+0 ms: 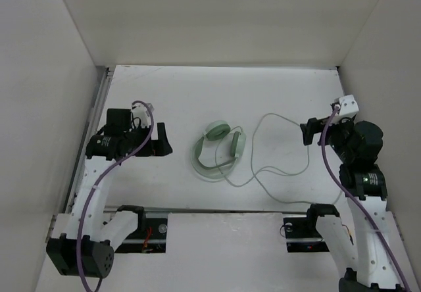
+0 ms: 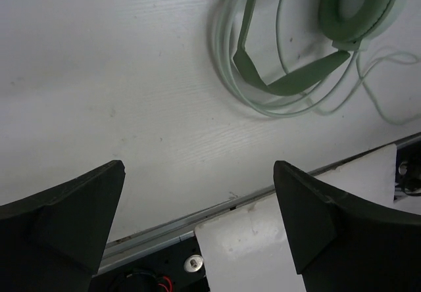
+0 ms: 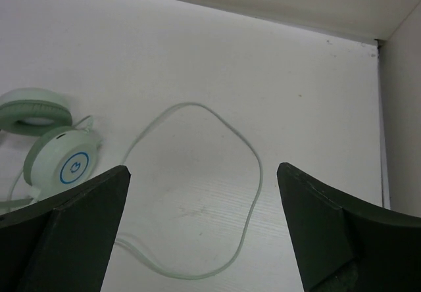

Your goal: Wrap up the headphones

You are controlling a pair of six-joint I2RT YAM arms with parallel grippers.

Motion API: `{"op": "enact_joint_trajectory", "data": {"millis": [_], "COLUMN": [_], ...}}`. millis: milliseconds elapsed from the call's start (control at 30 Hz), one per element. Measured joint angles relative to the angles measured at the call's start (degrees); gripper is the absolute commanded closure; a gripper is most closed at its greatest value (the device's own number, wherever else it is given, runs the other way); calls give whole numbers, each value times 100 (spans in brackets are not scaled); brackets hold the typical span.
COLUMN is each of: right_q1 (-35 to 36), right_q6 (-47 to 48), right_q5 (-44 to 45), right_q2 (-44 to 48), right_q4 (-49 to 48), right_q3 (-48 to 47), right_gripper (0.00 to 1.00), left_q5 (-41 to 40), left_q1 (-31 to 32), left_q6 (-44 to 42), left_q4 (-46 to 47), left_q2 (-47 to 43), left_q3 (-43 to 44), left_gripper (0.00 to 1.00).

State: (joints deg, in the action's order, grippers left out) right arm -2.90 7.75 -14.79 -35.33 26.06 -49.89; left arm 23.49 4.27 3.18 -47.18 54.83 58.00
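A white table (image 1: 197,95) with pale walls (image 1: 223,16) on the left, far and right sides. The headphones (image 1: 220,148) lie flat near its middle, between the arms. Their cable (image 3: 255,157) partly circles them, then trails right in loose loops. The left gripper (image 1: 163,141) and right gripper (image 1: 306,133) face them from either side, both with jaws wide and empty.

the headphones (image 2: 293,83) are cut off by the left wrist view's top edge.
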Motion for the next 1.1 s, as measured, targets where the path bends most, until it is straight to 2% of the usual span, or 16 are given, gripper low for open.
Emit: {"op": "enact_joint_trajectory", "data": {"millis": [133,367,533,700,833,1000,1100], "right_q1": [328,378,378,378,339,166,52], "right_q6": [-4,-164,-269,-352,-378,-426,-476], "right_q5": [-94,-393,-527,-570,-601,-651,-688], "right_q2": [55,-107,-374,-643,-713,-697,-669], "right_q4": [26,-15,-179,-457,-588,-695,-719], "right_q3": [216,402,474,483,494,496,496], "right_gripper": [0,0,0,0,0,0,0], "left_q5": [-9,-199,-505,-960,-1200,-1644,-1991], "left_q1": [275,800,1091,1781,2295,2706,2905], "left_q6": [92,352,772,1154,1508,1906,2046], "left_q4": [195,918,1574,2098,2376,2640,2769], "left_q2": [221,804,1449,2105,2503,2802,3012], "left_q3": [-431,-839,-881,-822,-706,-684,-684], "left_gripper": [5,9,13,15,21,37,51]}}
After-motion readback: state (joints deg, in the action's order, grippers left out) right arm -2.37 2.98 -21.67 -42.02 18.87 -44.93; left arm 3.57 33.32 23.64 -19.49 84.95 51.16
